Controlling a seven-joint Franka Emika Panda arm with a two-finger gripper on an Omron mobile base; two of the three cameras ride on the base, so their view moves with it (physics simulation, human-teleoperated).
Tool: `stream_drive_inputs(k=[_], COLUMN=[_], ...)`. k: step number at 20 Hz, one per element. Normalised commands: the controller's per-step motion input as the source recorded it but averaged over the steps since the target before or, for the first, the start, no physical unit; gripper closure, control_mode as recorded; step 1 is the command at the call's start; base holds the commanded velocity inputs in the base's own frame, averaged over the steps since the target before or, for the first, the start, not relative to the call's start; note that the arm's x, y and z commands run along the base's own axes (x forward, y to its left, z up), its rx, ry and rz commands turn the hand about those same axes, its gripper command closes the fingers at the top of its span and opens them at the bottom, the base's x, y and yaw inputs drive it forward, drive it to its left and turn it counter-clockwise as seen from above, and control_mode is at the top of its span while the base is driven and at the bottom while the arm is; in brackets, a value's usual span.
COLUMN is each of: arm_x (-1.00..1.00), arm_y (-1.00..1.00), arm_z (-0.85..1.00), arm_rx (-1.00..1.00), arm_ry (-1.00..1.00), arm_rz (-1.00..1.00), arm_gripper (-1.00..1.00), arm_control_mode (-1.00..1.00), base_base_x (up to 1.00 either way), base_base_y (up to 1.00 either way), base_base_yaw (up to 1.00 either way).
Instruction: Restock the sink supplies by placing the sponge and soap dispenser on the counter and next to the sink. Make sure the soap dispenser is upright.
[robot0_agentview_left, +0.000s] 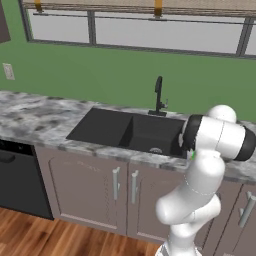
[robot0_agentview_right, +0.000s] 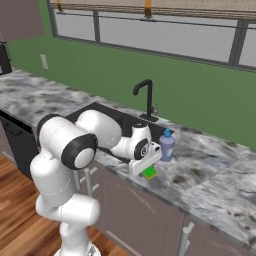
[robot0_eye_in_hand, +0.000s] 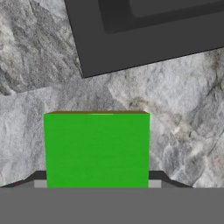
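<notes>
A green sponge (robot0_eye_in_hand: 96, 148) with a thin brown-orange edge sits between my two dark fingertips, and my gripper (robot0_eye_in_hand: 97, 180) is shut on it. From the right base view, the gripper (robot0_agentview_right: 146, 166) points down at the counter (robot0_agentview_right: 210, 170) just right of the sink (robot0_agentview_right: 116, 118), with the sponge (robot0_agentview_right: 149, 173) at or just above the stone; I cannot tell if it touches. The soap dispenser (robot0_agentview_right: 167, 146), lavender-grey with a blue pump, stands upright on the counter right behind the gripper. The sink's black corner (robot0_eye_in_hand: 144, 35) lies beyond the sponge.
A black gooseneck faucet (robot0_agentview_left: 158, 96) rises behind the sink (robot0_agentview_left: 125, 131). Marbled counter (robot0_agentview_left: 35, 117) stretches left of the basin and right of it (robot0_agentview_right: 225, 200). Cabinet fronts with silver handles (robot0_agentview_left: 116, 183) run below. A black appliance front (robot0_agentview_left: 17, 175) stands at the far left.
</notes>
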Motion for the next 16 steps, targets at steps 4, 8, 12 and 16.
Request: stream_drive_inputs(k=[4,8,12,16], arm_x=[0.0,0.0,0.0,0.0], arm_y=[0.0,0.07,0.08,0.33], arm_z=[-0.03,0.0,0.06,0.2], arm_rx=[0.0,0.0,0.0,0.0], arm_ry=[-0.03,0.0,0.0,0.0], arm_rz=[0.0,0.01,0.02,0.07], arm_gripper=[-1.0,-1.0,-1.0,-1.0], arm_control_mode=[-1.0,-1.0,-1.0,-1.0], base_base_x=[0.0,0.0,0.0,0.0], base_base_y=[0.0,0.0,0.0,0.0], base_base_yaw=[0.0,0.0,0.0,0.0])
